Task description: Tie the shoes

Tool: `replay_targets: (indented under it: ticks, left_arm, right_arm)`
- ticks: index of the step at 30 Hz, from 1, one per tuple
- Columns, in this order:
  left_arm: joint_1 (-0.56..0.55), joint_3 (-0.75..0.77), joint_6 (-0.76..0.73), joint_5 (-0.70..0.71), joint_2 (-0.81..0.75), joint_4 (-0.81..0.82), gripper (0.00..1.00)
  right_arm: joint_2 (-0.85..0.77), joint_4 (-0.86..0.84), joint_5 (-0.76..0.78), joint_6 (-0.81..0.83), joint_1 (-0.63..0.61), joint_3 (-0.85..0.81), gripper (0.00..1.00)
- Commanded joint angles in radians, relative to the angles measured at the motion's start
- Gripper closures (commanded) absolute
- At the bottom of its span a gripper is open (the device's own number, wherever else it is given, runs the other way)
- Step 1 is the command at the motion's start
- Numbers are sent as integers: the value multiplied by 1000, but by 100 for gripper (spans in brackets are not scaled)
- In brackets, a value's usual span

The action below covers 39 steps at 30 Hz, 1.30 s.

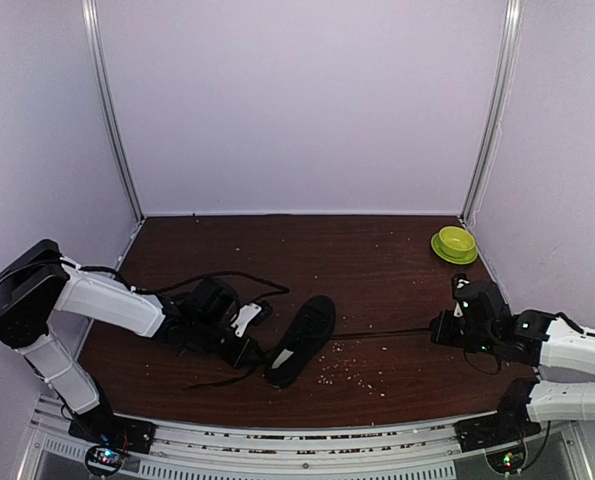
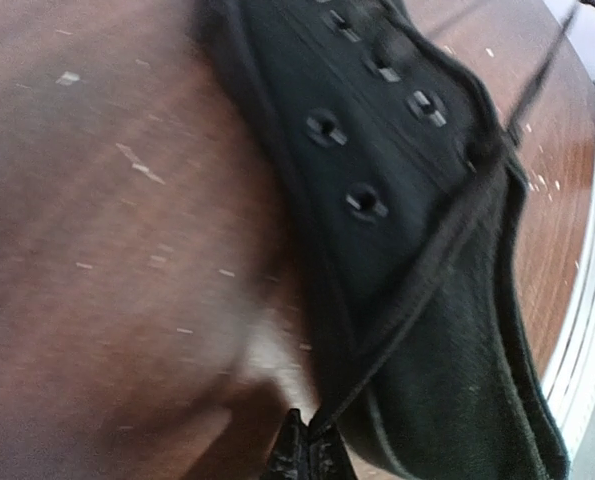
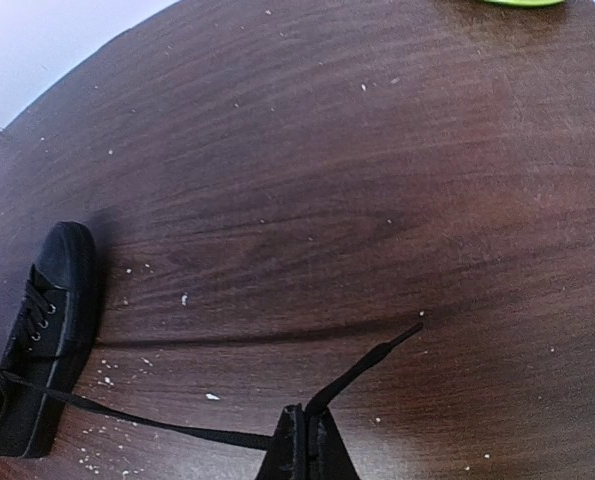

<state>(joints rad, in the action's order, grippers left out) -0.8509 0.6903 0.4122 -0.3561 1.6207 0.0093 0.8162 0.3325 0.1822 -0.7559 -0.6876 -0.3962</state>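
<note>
The left gripper (image 2: 305, 452) is clamped tight on the left lace strand (image 2: 432, 262), which runs taut from the fingertips up across the side of the sneaker (image 2: 397, 130), the gripper sitting just beside its heel opening on the left; the right gripper (image 3: 305, 450) is likewise pinched closed, on the right lace strand (image 3: 137, 417), well apart from the sneaker to its right, with a short tail and its stiffened tip (image 3: 397, 338) sticking out past the fingers; that strand stretches in a straight line back to the sneaker's eyelets; the sneaker itself lies on the table (image 1: 377, 270) between the two grippers, nearer the left one, its toe angled to the far right; pale crumbs (image 1: 352, 372) are scattered just right of the sneaker, and a green bowl (image 1: 454, 243) stands well beyond it toward the far right corner; I judge the sneaker light, with a soft upper and little to anchor it on the smooth wood, so uneven pulls would likely drag or swing it; the laces look thin, limp and apt to slip, so loops would be best formed by taking hold partway along each strand, closer to the eyelets than to the tips.
</note>
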Motion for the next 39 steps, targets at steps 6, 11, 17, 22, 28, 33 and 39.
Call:
replay_targets:
  ticks: [6,11,17,22,28,33,39]
  left_arm:
    - [-113,-74,125,-71,18,207,100]
    - [-119,-92,142,6,-30,231,100]
    - [-117,-2,106,178,-102,173,100]
    - [-117,73,110,179,-42,198,100]
    - [-117,70,121,168,-2,222,100]
    - [-116,73,127,166,25,229,100]
    - [-116,59,143,147,32,321,100]
  right_arm:
    - [68,-50,7,-44,66,36,100]
    - [73,-66,-13,-31,80,17,100]
    - [61,-92,-58,-30,82,7,100]
    - [42,-110,-106,-19,82,-26,100]
    - [20,-96,-115,-10,82,-54,100]
    - [22,-140,-132,-12,82,-54,100]
    - [193,-211,-150,54,82,-197,100]
